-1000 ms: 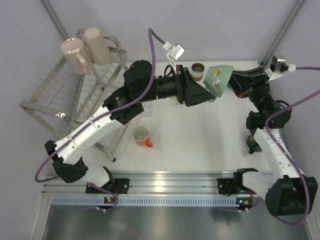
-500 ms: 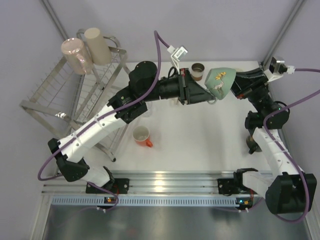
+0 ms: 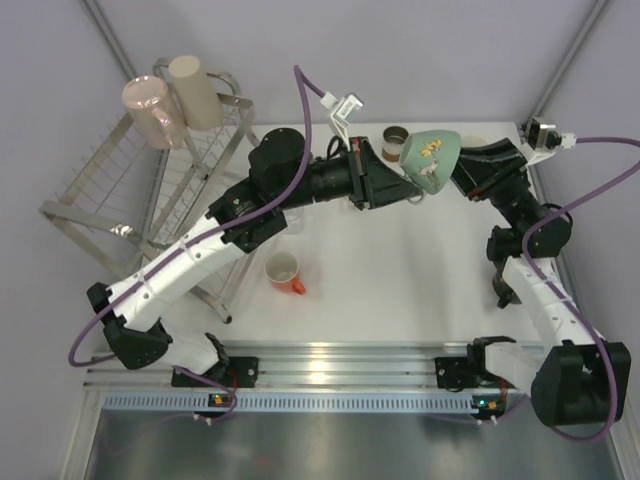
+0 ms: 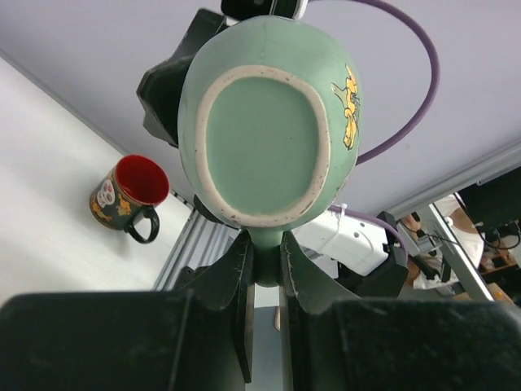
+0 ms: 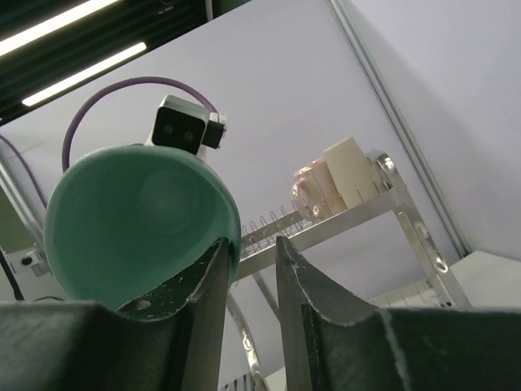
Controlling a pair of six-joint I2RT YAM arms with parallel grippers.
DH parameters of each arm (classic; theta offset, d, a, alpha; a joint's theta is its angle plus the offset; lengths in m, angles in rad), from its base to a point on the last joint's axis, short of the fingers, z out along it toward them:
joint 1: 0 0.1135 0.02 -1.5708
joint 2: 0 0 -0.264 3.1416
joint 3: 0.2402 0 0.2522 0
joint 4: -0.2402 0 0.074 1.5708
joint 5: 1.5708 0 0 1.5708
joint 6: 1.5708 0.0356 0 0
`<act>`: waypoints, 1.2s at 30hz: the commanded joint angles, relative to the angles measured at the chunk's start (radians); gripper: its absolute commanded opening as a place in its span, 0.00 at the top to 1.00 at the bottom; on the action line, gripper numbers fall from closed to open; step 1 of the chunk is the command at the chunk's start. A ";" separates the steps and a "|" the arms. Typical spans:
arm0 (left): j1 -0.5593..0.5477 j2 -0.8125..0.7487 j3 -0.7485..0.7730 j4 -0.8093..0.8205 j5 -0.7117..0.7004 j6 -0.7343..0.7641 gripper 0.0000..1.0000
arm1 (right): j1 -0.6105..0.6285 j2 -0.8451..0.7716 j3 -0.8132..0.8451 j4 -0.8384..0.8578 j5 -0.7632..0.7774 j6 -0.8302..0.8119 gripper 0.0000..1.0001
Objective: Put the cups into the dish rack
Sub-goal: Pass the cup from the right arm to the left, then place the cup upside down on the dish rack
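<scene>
A teal cup (image 3: 430, 158) with a yellow print hangs in the air at the back of the table, between my two arms. My left gripper (image 4: 267, 248) is shut on the teal cup's handle, and the cup's pale base (image 4: 264, 138) faces the left wrist camera. My right gripper (image 5: 251, 248) stands open, with the cup's rim (image 5: 138, 236) just against one finger and nothing clamped between the two. The dish rack (image 3: 120, 190) stands at the far left. A pink cup (image 3: 152, 110) and a beige cup (image 3: 195, 92) sit on its top tier.
A white cup with an orange handle (image 3: 283, 270) stands near the rack's front foot. A brown-banded cup (image 3: 396, 142) is at the back edge. A dark mug with a red inside (image 4: 130, 199) sits beside the right arm. The table's right edge lies close behind that arm.
My left gripper has shut on the teal cup's handle and my right gripper has opened off its rim. The cup has shifted slightly left and tilted.
</scene>
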 commanded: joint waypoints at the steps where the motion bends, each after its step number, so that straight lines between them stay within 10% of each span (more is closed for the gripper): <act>1: 0.000 -0.082 0.008 0.131 -0.055 0.051 1.00 | 0.012 -0.007 0.000 0.076 -0.012 -0.001 0.69; 9: 0.011 -0.107 0.106 -0.048 -0.231 0.167 1.00 | 0.008 -0.032 -0.027 0.031 -0.038 -0.021 0.62; 19: 0.015 -0.133 0.345 -0.487 -0.977 0.480 1.00 | -0.011 -0.111 -0.081 -0.131 -0.094 -0.102 0.61; 27: 0.015 -0.200 0.347 -0.509 -1.604 0.673 1.00 | -0.024 -0.164 -0.070 -0.298 -0.153 -0.208 0.61; 36: 0.015 -0.238 0.272 -0.401 -1.933 0.814 1.00 | -0.023 -0.177 -0.064 -0.384 -0.163 -0.265 0.61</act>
